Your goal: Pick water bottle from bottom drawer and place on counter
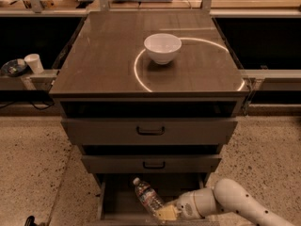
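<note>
Where a ledge runs along the cabinet's left side, a white paper cup (pixel 33 62) stands upright, with a dark, shallow thing (pixel 13 67) just beside it that is too dim to name. The counter (pixel 103 55) is the glossy dark brown top of the cabinet, crossed by a bright curved reflection. On it, right of centre toward the back, sits a white bowl (pixel 162 48); its inside is partly in view. Below the top, the upper drawer (pixel 94 131) and the middle drawer (pixel 188 164) each carry a black handle.

The bottom drawer (pixel 117 197) is pulled out, its dark inside open to view and its front edge cut off by the lower border. In it lies the water bottle (pixel 148 197), tilted, with the white cap toward the back left and the base toward the front right.

The gripper (pixel 165 213) is down in that drawer at the bottle's base, its pale yellowish tip touching or overlapping the plastic. It has hold of the bottle. Behind it the white arm (pixel 235 204) runs off toward the lower right corner, where it is cut off.
</note>
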Available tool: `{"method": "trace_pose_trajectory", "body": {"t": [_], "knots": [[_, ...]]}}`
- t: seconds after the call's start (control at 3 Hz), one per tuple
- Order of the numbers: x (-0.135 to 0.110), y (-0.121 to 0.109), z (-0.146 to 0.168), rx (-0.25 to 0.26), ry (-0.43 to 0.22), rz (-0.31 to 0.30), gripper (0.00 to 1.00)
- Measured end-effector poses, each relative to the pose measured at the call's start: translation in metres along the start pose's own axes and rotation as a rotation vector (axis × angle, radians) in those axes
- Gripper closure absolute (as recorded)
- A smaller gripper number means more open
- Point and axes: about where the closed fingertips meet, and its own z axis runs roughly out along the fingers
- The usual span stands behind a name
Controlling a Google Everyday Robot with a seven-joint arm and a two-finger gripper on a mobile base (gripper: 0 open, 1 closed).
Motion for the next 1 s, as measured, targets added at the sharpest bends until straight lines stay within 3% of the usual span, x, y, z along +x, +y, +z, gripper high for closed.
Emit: {"method": "trace_pose_trajectory", "body": {"t": [0.33,1.0], "knots": [[0.036,-0.038,-0.029,0.029,0.001,-0.09,1.0],[0.089,-0.128,-0.086,0.027,-0.016,-0.252,1.0]]}}
